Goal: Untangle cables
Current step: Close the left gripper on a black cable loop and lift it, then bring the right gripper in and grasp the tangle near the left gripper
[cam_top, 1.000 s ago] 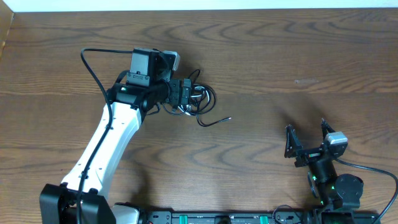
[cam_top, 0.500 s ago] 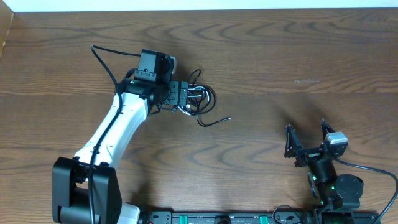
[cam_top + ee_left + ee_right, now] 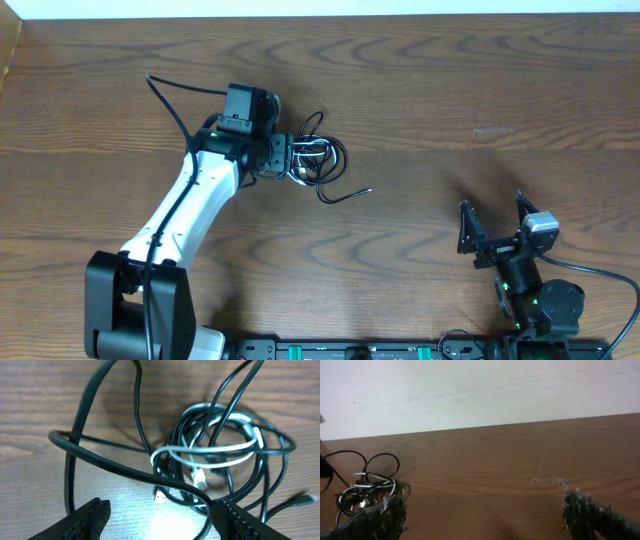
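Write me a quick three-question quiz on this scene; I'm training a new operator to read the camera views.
1. Is the right gripper open or shut?
2. True or false: the white cable is looped in with the black cables.
3. Which gripper is at those cables? A) left gripper B) right gripper C) neither
Key: 1 open; 2 true; 3 A.
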Controlling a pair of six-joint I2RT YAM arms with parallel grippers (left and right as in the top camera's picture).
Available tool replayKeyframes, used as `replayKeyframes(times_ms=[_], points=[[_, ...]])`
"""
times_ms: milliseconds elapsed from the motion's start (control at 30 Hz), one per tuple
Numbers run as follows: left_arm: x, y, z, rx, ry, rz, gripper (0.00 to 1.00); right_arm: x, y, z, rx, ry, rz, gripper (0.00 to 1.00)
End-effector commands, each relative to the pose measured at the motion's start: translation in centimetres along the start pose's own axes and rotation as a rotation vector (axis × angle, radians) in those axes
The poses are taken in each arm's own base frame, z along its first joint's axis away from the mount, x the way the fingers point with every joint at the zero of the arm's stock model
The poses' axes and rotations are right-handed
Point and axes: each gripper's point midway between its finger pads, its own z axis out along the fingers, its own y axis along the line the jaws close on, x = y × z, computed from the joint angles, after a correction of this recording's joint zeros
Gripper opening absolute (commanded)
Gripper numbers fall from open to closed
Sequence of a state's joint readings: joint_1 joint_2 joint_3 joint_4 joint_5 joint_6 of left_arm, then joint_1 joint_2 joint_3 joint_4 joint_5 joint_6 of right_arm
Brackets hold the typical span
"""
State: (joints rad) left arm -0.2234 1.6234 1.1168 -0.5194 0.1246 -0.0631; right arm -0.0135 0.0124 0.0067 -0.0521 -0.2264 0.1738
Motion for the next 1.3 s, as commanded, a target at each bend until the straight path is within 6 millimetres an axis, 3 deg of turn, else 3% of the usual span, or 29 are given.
replayKeyframes(times_ms=[0, 433, 467, 600, 833, 1000, 1167, 1267], points=[[1.3, 0.5, 1.3, -0.016, 0.05, -0.01, 0.7, 0.0, -0.1, 0.0, 0.007, -0.001, -0.015, 0.99], [2.7, 0.5, 3.4, -0.008, 0.116, -0.02, 0.7, 0.0, -0.1, 0.0, 0.007, -0.001, -0.015, 0.99], [2.6, 0.3, 3.4, 0.004, 0.114, -0.02, 0.63, 0.0, -0.1, 0.0, 0.007, -0.001, -0.015, 0.99], [2.3, -1.0, 3.4, 0.081, 0.105, -0.022, 0.08, 0.0, -0.1, 0.0, 0.007, -0.001, -0.015, 0.99], [1.5, -3.0, 2.4, 0.192, 0.078, -0.027, 0.07, 0.0, -0.1, 0.0, 0.007, -0.001, -0.015, 0.99], [-0.4, -3.5, -0.8, 0.208, -0.02, -0.014, 0.07, 0.0, -0.1, 0.0, 0.007, -0.001, -0.015, 0.99], [-2.9, -3.7, -6.5, 0.206, -0.191, 0.01, 0.07, 0.0, -0.1, 0.0, 0.007, -0.001, -0.015, 0.99], [-4.3, -3.0, -11.2, 0.161, -0.333, 0.016, 0.07, -0.1, -0.9, 0.0, 0.056, -0.008, -0.033, 0.99]])
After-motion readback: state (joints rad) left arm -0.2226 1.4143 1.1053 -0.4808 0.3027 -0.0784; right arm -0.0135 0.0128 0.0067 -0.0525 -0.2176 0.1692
